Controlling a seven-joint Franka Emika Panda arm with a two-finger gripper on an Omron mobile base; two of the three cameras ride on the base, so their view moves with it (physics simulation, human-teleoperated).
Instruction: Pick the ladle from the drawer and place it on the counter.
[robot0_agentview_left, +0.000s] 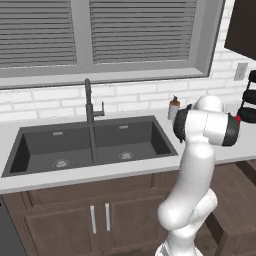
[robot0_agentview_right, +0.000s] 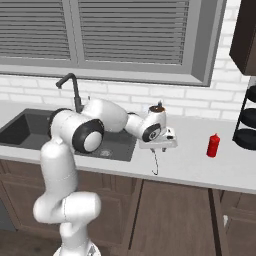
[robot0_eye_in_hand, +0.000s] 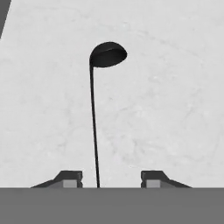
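Above the counter (robot0_agentview_right: 190, 165), just right of the dark sink (robot0_agentview_right: 30, 131), the gripper (robot0_agentview_right: 158, 148) points down over the grey-white surface. Beneath it lies the ladle (robot0_agentview_right: 155, 162) — thin black handle running down, hooked end lowest in view, on the countertop. Hand view: ladle (robot0_eye_in_hand: 93, 113) handle rises between the two fingertips (robot0_eye_in_hand: 70, 178), nearer the left one, bowl (robot0_eye_in_hand: 108, 54) at the far end over plain counter (robot0_eye_in_hand: 175, 109). Fingers stand apart, a clear gap on the right side — they do not pinch the handle. Red bottle (robot0_agentview_right: 213, 145) stands well to the right
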